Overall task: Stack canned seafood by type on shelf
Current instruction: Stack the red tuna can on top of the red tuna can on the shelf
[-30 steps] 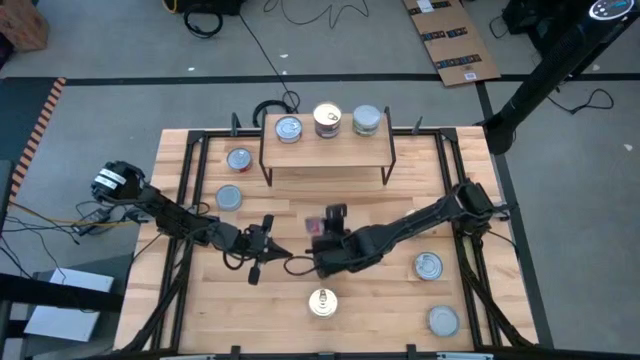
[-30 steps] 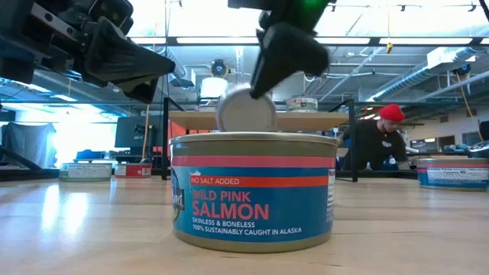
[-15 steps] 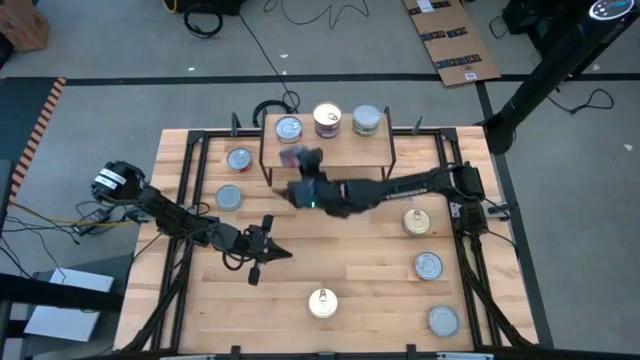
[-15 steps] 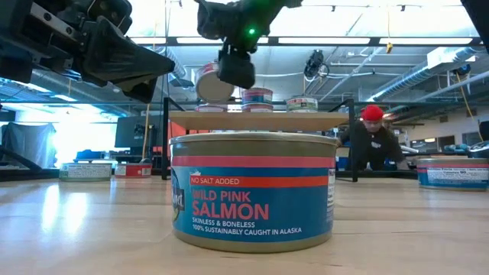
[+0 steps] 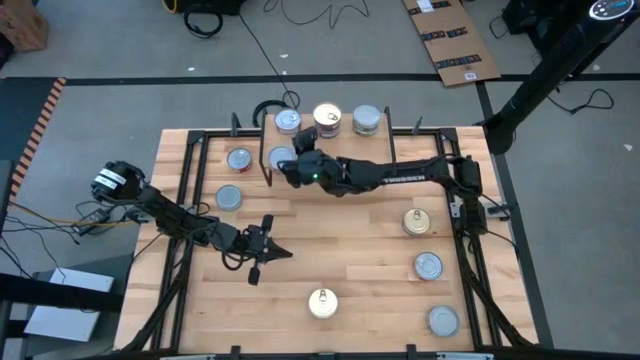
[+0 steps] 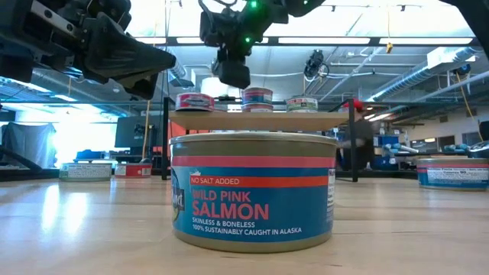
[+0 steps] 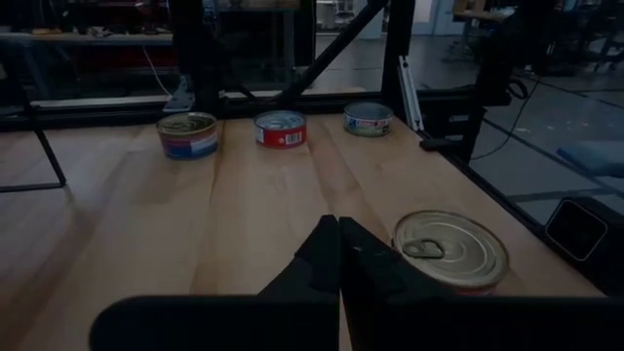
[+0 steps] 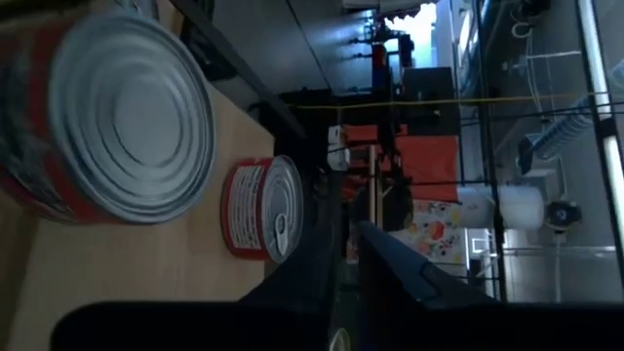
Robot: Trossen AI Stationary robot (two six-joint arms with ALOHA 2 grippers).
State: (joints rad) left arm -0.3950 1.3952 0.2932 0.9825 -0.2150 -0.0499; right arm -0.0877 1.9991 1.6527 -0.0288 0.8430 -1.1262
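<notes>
The shelf (image 5: 340, 150) stands at the table's far side. A red can (image 5: 283, 158) sits on its front left corner, bottom face up, close in the right wrist view (image 8: 117, 117). Behind it stands another red can (image 8: 263, 210), pull tab up. Two more cans (image 5: 327, 117) (image 5: 366, 120) stand on the shelf's far edge. My right gripper (image 5: 297, 160) hovers just above the shelf's left end, right of the front can, fingers almost together and nothing between them. My left gripper (image 5: 270, 252) hangs shut over the table's left middle, beside a gold-topped can (image 7: 450, 249).
Loose cans stand on the table: two at the left (image 5: 238, 158) (image 5: 229, 197), a gold-topped one (image 5: 413, 221) and two silver ones (image 5: 429, 265) (image 5: 443, 320) at the right, and a salmon can (image 6: 252, 191) near the front edge. The middle of the table is bare wood.
My right gripper has carried a red can from the table's middle up and toward the far edge to the shelf's left end, rolling its wrist. It has let go, and the can now stands on the shelf's front left corner. The fingers have drawn together.
</notes>
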